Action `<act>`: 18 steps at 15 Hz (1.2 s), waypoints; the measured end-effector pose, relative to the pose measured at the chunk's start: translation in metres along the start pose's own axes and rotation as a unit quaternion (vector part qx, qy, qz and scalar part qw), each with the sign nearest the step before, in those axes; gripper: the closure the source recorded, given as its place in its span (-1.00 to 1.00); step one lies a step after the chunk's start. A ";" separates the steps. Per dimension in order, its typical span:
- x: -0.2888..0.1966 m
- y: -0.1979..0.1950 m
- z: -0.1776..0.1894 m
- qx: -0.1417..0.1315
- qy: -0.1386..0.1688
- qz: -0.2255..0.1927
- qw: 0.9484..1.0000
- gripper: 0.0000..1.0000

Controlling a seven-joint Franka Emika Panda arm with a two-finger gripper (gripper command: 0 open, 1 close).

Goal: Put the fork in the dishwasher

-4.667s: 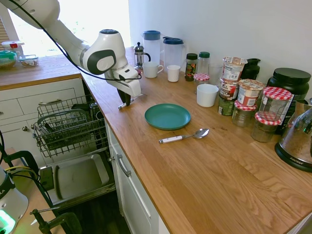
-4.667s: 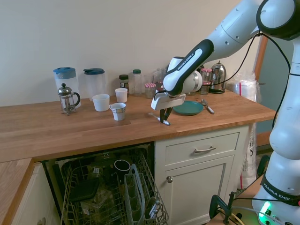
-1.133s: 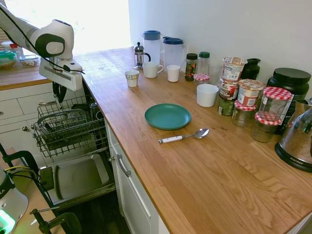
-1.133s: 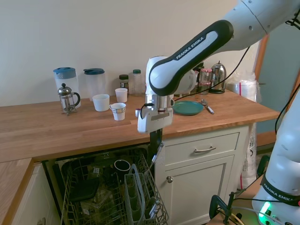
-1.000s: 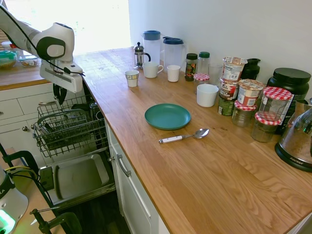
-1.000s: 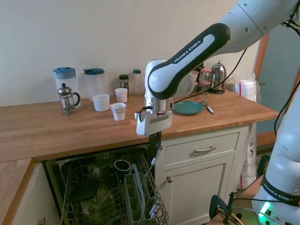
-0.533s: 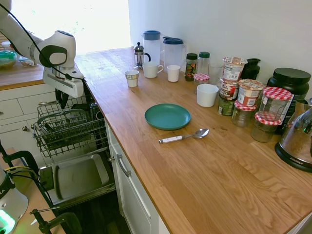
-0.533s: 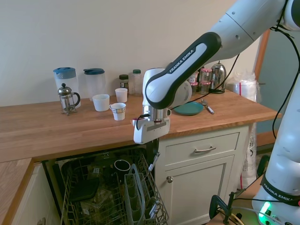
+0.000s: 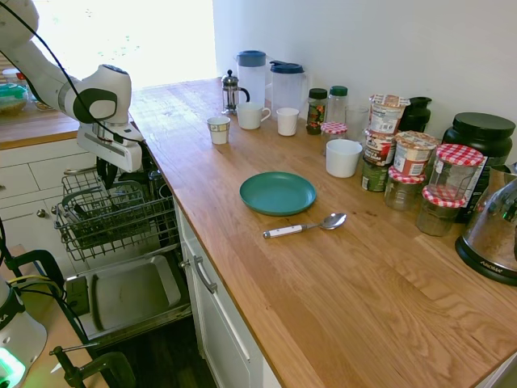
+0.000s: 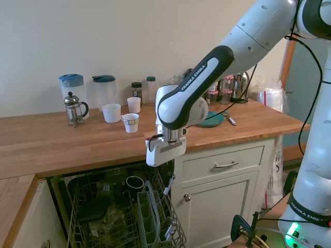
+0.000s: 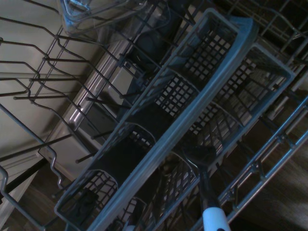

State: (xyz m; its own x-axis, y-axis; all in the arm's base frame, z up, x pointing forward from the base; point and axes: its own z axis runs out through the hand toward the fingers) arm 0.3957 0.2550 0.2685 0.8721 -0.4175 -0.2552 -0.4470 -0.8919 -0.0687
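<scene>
The open built-in dishwasher with its dark grey wire rack (image 10: 103,217) sits under the wooden counter (image 10: 62,144). Just above the rack's long grey mesh cutlery basket (image 11: 183,115), the hand (image 10: 168,173) is clenched on the slim silver fork with a white handle (image 10: 167,183), tines pointing down. On the counter lie a round teal plate (image 9: 278,192) and a white-handled silver spoon (image 9: 305,225).

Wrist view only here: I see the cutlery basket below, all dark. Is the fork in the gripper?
Observer: Yes. In the second exterior view the gripper is shut on the fork, which hangs downward.
Operator: Is it in the basket?
Observer: Not yet, it seems. Its lower end hangs just over the basket's right side.
Operator: Any cutlery left on the counter?
Observer: Only a spoon, by the plate.
</scene>
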 end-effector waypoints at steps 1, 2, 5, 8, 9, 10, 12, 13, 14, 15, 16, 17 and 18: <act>0.002 -0.002 0.003 -0.002 -0.002 -0.001 1.000 1.00; 0.004 -0.005 0.006 -0.003 -0.005 0.000 1.000 1.00; 0.008 -0.011 0.020 -0.008 -0.013 -0.001 1.000 1.00; 0.010 -0.015 0.036 -0.016 -0.022 -0.004 1.000 1.00; 0.011 -0.016 0.040 -0.019 -0.024 -0.004 1.000 1.00; 0.012 -0.017 0.042 -0.020 -0.026 -0.004 0.999 1.00; 0.012 -0.019 0.047 -0.021 -0.029 -0.004 0.999 1.00; 0.013 -0.020 0.049 -0.021 -0.028 -0.005 0.999 1.00; 0.013 -0.021 0.050 -0.020 -0.027 -0.004 0.999 1.00; 0.014 -0.021 0.050 -0.021 -0.027 -0.004 0.999 -1.00; 0.015 -0.022 0.050 -0.020 -0.027 -0.003 0.999 -1.00; 0.016 -0.023 0.049 -0.020 -0.027 -0.002 0.999 -1.00; 0.017 -0.023 0.049 -0.019 -0.026 -0.002 0.999 -1.00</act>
State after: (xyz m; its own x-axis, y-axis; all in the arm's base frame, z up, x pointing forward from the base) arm 0.4108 0.2773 0.2187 0.8616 -0.4055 -0.3052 -0.4351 -0.8998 -0.0328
